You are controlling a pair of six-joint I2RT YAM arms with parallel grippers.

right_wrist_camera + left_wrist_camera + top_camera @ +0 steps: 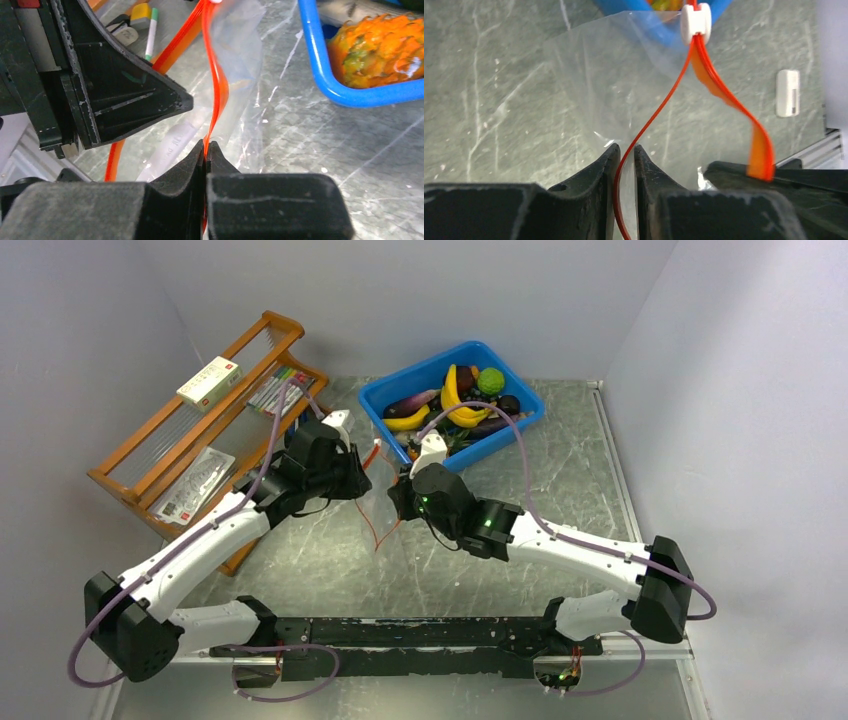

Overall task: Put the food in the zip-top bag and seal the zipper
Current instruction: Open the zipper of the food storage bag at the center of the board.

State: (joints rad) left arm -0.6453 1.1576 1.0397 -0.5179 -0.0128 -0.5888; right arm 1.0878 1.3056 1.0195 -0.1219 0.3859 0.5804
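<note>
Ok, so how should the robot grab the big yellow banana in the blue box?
Probably straight from above: the blue box has walls that block the sides, and the banana lies on top, uncovered. Pinch across its thin curved middle, not end to end, because it is long and narrow there.

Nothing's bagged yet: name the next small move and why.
Probably close the left gripper on the zipper strip loose between its fingers, so the mouth can be spread: the right gripper pinches the opposite strip, and the food sits in the blue bin.
</note>
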